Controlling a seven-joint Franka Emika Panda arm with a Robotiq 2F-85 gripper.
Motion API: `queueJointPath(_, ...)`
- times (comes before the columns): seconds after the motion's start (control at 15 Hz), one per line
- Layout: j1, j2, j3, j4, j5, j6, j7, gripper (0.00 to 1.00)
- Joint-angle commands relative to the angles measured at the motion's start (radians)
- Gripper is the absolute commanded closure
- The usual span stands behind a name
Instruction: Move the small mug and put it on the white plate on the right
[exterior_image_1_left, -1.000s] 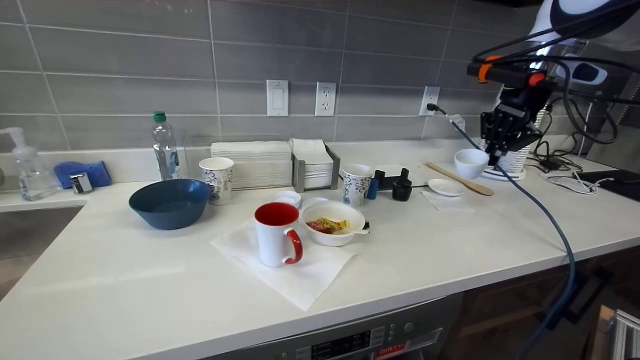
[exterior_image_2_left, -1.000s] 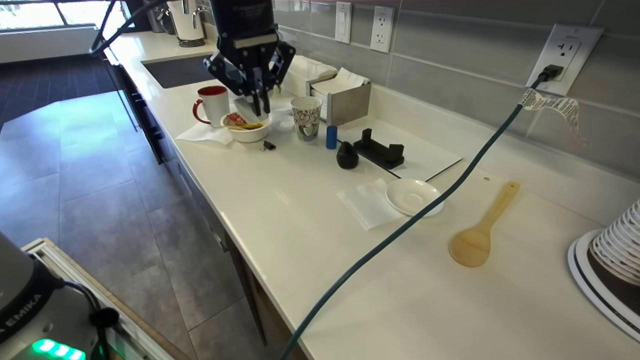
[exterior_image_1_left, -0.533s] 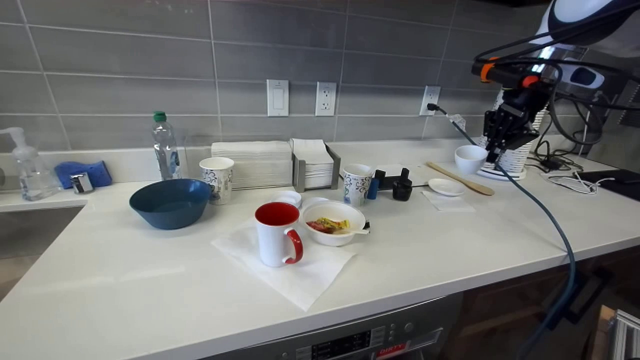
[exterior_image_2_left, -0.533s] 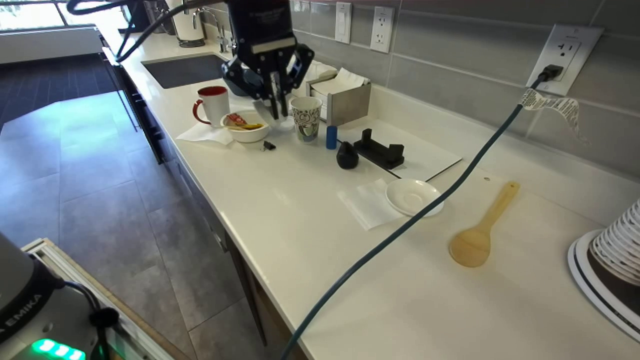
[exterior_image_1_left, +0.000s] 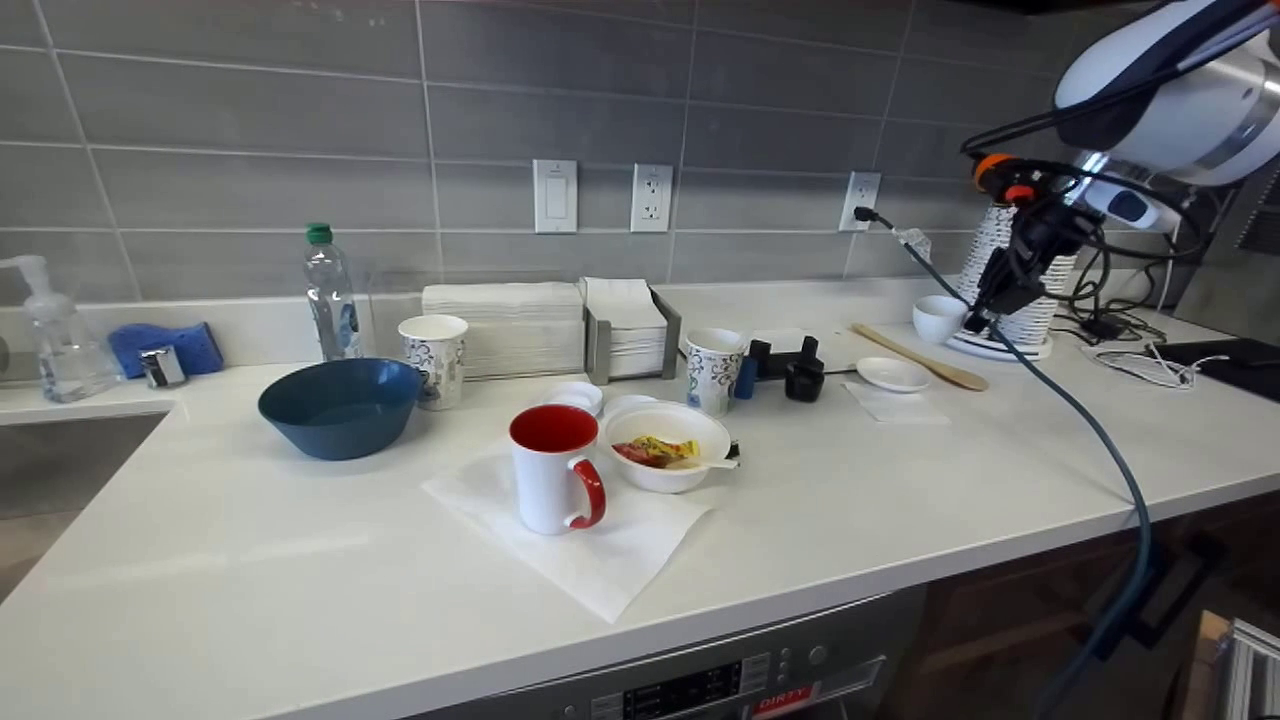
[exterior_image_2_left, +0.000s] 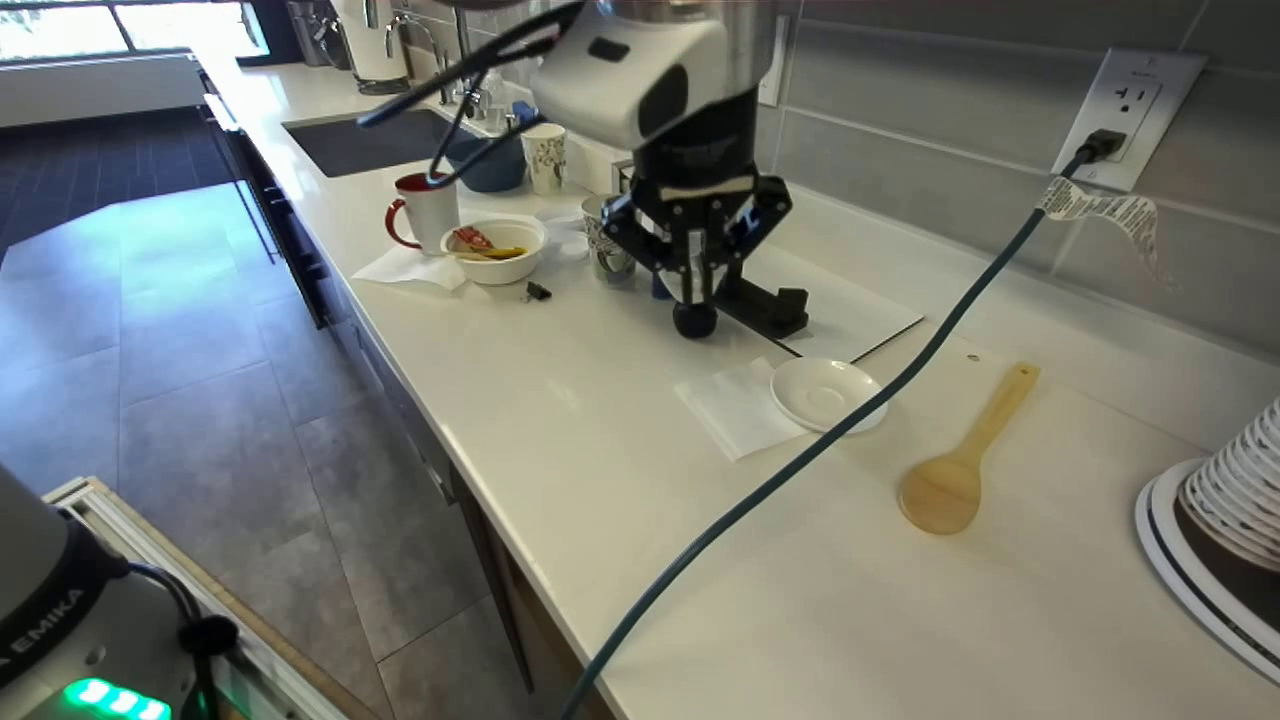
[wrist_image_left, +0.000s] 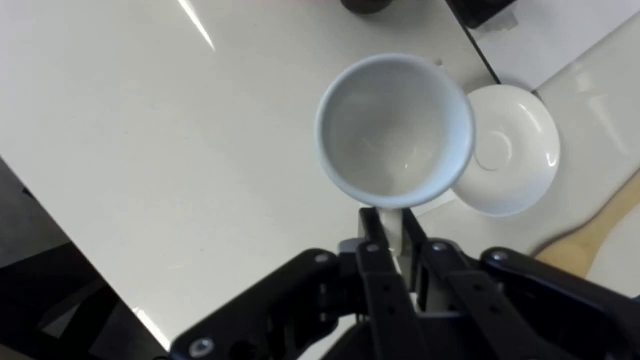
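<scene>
Clamping the small mug (wrist_image_left: 395, 120) by its handle (wrist_image_left: 393, 235), our gripper (wrist_image_left: 390, 220) in the wrist view leaves the round body free, we judge so its base can land on the white plate (wrist_image_left: 517, 150), partly hidden behind it. In an exterior view we have the mug aloft over a pale counter (exterior_image_1_left: 330, 580) along a grey tiled wall (exterior_image_1_left: 780, 110). In an exterior view a cable (exterior_image_2_left: 765, 487) passes before the plate's rim, so we might snag it; beyond lie a floor (exterior_image_2_left: 330, 430) and a window (exterior_image_2_left: 185, 28)

Plate (exterior_image_2_left: 822, 392) beside spoon (exterior_image_2_left: 943, 492) on counter (exterior_image_2_left: 800, 600)
</scene>
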Motion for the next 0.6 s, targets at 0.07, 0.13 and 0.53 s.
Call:
queueJointPath(0.07, 0.022, 0.193, -0.021, 0.115, 0.167, 0.110, 0.090, 0.97)
queueJointPath(0.13, 0.026, 0.226, -0.021, 0.131, 0.198, 0.135, 0.111, 0.97)
queueJointPath(0.53, 0.035, 0.381, -0.019, 0.226, 0.393, 0.221, 0.189, 0.97)
